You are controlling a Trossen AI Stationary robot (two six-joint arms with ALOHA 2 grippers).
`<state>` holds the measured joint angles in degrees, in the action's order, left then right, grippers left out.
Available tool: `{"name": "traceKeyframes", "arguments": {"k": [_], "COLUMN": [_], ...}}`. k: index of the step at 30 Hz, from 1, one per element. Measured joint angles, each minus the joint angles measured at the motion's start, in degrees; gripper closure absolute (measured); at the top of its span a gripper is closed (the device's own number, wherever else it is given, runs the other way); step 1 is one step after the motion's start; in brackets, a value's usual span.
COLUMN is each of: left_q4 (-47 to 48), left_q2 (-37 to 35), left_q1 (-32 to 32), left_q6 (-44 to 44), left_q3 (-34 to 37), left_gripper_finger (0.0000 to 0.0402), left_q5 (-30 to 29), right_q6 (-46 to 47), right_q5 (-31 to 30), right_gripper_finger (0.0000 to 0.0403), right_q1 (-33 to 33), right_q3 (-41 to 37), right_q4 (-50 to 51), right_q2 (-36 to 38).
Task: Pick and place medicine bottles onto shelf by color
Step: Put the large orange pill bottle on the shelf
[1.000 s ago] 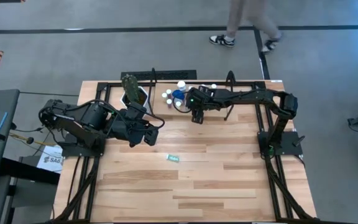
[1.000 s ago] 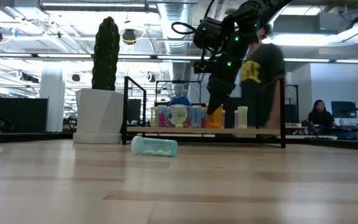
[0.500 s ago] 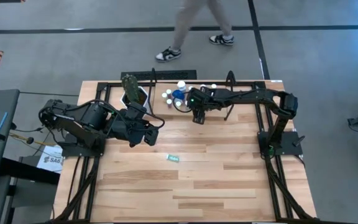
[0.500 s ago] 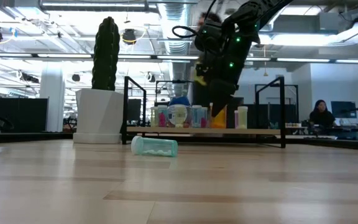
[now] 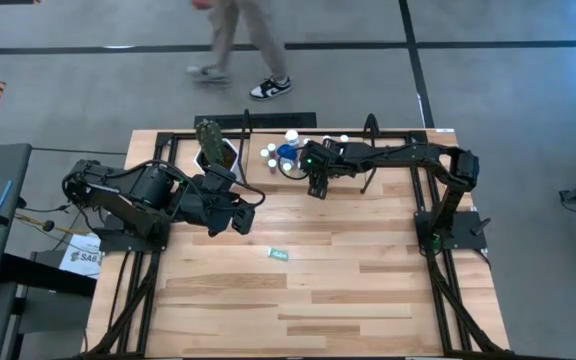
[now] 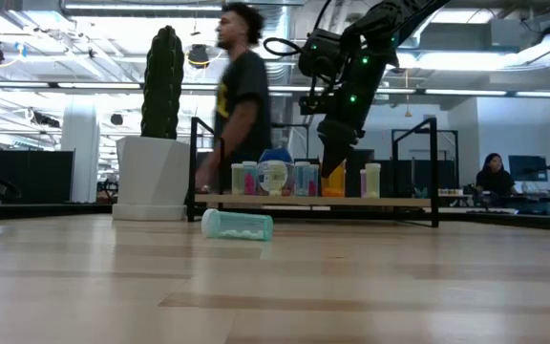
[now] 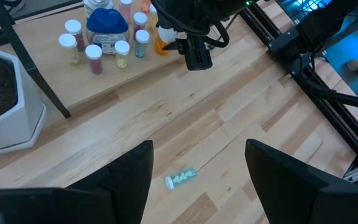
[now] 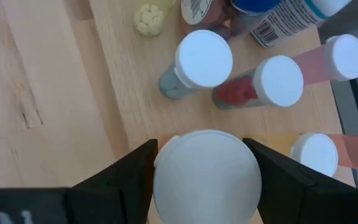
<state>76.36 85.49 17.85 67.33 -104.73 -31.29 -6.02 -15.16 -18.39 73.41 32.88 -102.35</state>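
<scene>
One amber bottle (image 8: pixel 205 175) is clamped in my right gripper (image 8: pixel 207 180) over the shelf's (image 7: pixel 120 87) front edge.
I see its white cap between the fingers, other medicine bottles (image 7: pixel 104 43) standing on the shelf, a teal bottle (image 6: pixel 238 225) with white pills lying mid-table (image 5: pixel 318 290), left gripper (image 7: pixel 197 180) spread, empty.

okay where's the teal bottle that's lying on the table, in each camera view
High: teal bottle mid-table, ahead of the left claw.
Low: on its side, in front of the shelf.
Left wrist: on bare planks.
Right wrist: not in it.
Shared landmark: the shelf.
</scene>
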Motion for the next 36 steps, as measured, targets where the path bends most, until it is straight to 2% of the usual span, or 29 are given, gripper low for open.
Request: {"name": "traceKeyframes", "arguments": {"k": [12, 18, 25, 31, 36], "left_q4": [0.00, 0.00, -0.27, -1.01, -0.98], "left_q2": [0.00, 0.00, 0.00, 0.00, 0.00], "left_q1": [0.02, 0.00, 0.02, 0.02, 0.00], "left_q6": [-0.04, 0.59, 1.38, 1.99, 2.34], "left_q3": [0.00, 0.00, 0.02, 0.00, 0.00], "left_gripper_finger": [0.0162, 0.0162, 0.0162, 0.0162, 0.0162], "left_q5": [0.00, 0.01, 0.00, -0.36, -0.55], "right_q6": [-0.15, -6.95, -6.23, -3.10, -2.87], "right_q5": [0.95, 1.72, 2.06, 5.09, 4.97], "right_gripper_finger": [0.0147, 0.0148, 0.0145, 0.0110, 0.0072], "right_q1": [0.04, 0.30, 0.69, -1.27, -2.14], "right_q3": [0.00, 0.02, 0.02, 0.02, 0.02], "right_q4": [-0.83, -1.70, -0.56, 0.46, 0.27], "right_q2": [0.00, 0.00, 0.00, 0.00, -0.02]}}
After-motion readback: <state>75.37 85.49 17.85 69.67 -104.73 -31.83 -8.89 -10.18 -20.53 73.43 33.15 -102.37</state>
